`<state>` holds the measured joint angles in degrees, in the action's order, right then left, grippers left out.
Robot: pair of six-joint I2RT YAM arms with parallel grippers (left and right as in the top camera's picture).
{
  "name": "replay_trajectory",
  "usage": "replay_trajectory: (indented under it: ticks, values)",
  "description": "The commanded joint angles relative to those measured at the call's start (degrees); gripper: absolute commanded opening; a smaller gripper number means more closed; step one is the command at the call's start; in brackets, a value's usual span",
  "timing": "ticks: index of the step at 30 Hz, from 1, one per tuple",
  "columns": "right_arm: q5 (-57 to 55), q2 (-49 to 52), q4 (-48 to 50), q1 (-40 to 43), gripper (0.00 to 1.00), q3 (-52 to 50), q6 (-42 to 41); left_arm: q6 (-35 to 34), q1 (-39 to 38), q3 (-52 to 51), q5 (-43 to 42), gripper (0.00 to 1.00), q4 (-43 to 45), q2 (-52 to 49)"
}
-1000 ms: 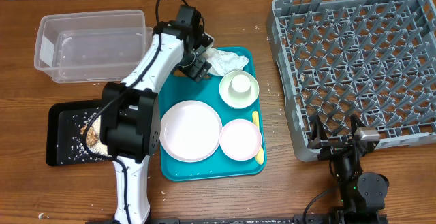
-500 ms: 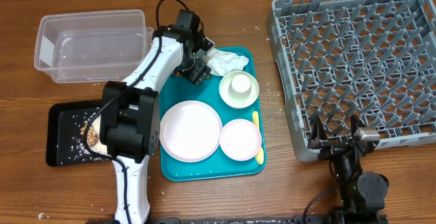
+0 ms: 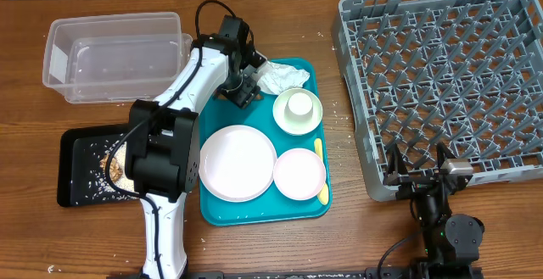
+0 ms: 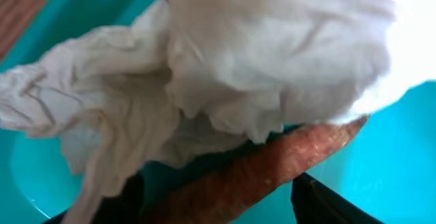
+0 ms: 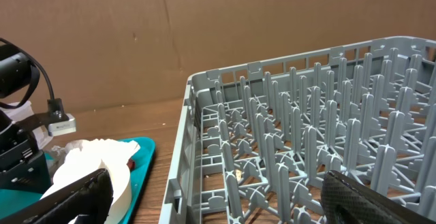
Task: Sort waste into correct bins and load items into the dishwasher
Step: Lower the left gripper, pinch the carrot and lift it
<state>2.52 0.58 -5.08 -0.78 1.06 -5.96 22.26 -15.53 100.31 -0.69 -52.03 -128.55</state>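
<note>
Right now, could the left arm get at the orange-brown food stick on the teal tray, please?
Probably yes. The left gripper is right at the food stick, with its jaws open to either side, though the crumpled napkin drapes over part of it and may get pinched too.

Left claw (image 3: 247, 86):
- Crumpled napkin (image 4: 272, 54) bulks right in front, very close, filling most of the wrist view.
- Orange-brown food stick (image 4: 266, 173) lies under the napkin's edge, between the spread fingers.
- Bare teal tray (image 4: 392, 149) floor shows on either side of the stick.
- Past the napkin, the white bowl (image 3: 298, 118) with the cup (image 3: 299, 103) inside stands off to the side.
- Behind, the clear tub (image 3: 114, 54) wall runs near the arm.

Right claw (image 3: 417, 175):
- Dish rack (image 5: 306, 149) wall and pegs stand close ahead.
- To its left, bare table (image 3: 348, 228) lies between rack and tray.
</note>
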Motion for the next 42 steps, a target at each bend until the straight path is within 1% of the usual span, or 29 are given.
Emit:
replay_trajectory:
  ticks: [1, 10, 17, 19, 22, 26, 31, 36, 38, 39, 42]
  values:
    - [-0.6, -0.4, 0.4, 0.2, 1.00, -0.6, 0.0, 0.9, 0.0, -1.0, -0.8, 0.70, -1.2, -1.1]
    - [-0.6, -0.4, 0.4, 0.2, 1.00, -0.6, 0.0, 0.9, 0.0, -1.0, -0.4, 0.69, -7.8, -1.1]
    - [-0.6, -0.4, 0.4, 0.2, 1.00, -0.6, 0.0, 0.9, 0.0, -0.9, -0.4, 0.56, -8.8, -1.1]
    - [-0.6, -0.4, 0.4, 0.2, 1.00, -0.6, 0.0, 0.9, 0.0, -0.9, -0.4, 0.50, -8.7, -1.1]
    - [-0.6, -0.4, 0.4, 0.2, 1.00, -0.6, 0.0, -0.8, 0.0, -0.8, -0.5, 0.42, -8.6, -1.1]
    - [-0.6, -0.4, 0.4, 0.2, 1.00, -0.6, 0.0, -3.2, 0.0, -0.2, -0.5, 0.36, -9.0, -1.1]
    - [-0.6, -0.4, 0.4, 0.2, 1.00, -0.6, 0.0, -6.7, 0.0, 3.5, -1.0, 0.33, -11.6, -1.1]
    - [-0.6, -0.4, 0.4, 0.2, 1.00, -0.6, 0.0, -7.0, 0.0, 10.0, -4.3, 0.27, -17.6, -1.1]
    - [-0.6, -0.4, 0.4, 0.2, 1.00, -0.6, 0.0, -7.6, 0.0, 12.2, -4.3, 0.27, -19.4, -1.1]
    - [-0.6, -0.4, 0.4, 0.2, 1.00, -0.6, 0.0, -7.6, 0.0, 13.6, -4.3, 0.25, -20.5, -1.1]
    - [-0.6, -0.4, 0.4, 0.2, 1.00, -0.6, 0.0, -7.7, 0.0, 16.3, -4.7, 0.25, -22.6, -1.1]
